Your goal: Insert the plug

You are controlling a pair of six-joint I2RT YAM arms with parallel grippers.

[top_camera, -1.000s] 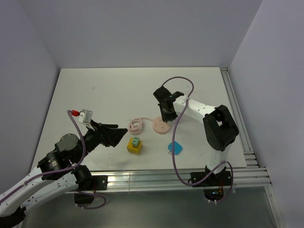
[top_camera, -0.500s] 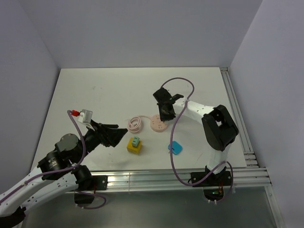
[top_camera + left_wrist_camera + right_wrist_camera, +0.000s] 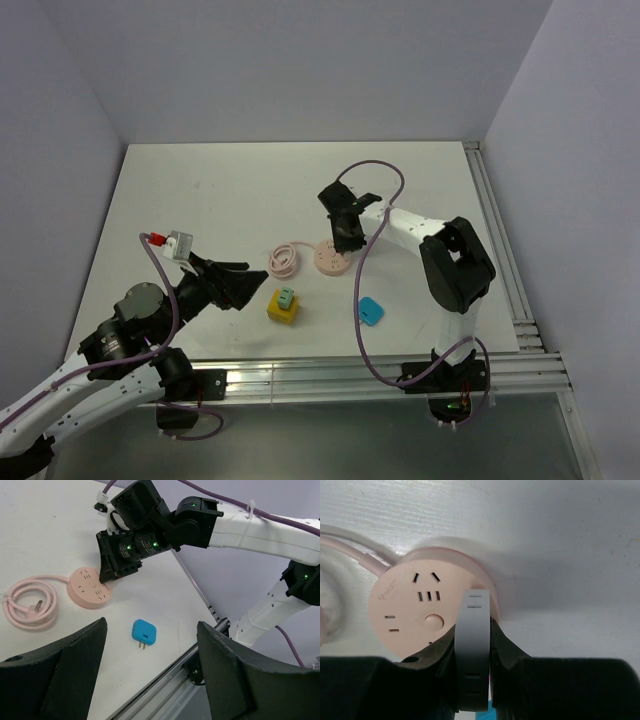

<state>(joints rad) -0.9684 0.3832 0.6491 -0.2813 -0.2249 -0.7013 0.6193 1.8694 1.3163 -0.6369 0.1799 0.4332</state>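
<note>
Top external view shows the blue plug (image 3: 372, 311) lying flat and loose on the desk (image 3: 250, 190), close to the near edge and a little right of its middle, with no gripper on it. Just beyond it, toward the desk centre, sits the round pink socket (image 3: 331, 259), with its cord (image 3: 286, 260) coiled at its left. The right gripper (image 3: 345, 232) is down at the socket's rim. Its dark fingers (image 3: 507, 670) stand close together there, holding a white plug. The left gripper (image 3: 256, 277) hovers toward the near-left corner, spread wide and empty, beside a yellow block (image 3: 284, 305). I judge the step in hand is inserting the white plug into the socket, and that plug is already picked up. Next, the right gripper must finish seating the white plug in the socket, then let go. Only the left wrist view shows the blue plug's two prongs. The right wrist view shows the slot pattern best, and also the white plug.
</note>
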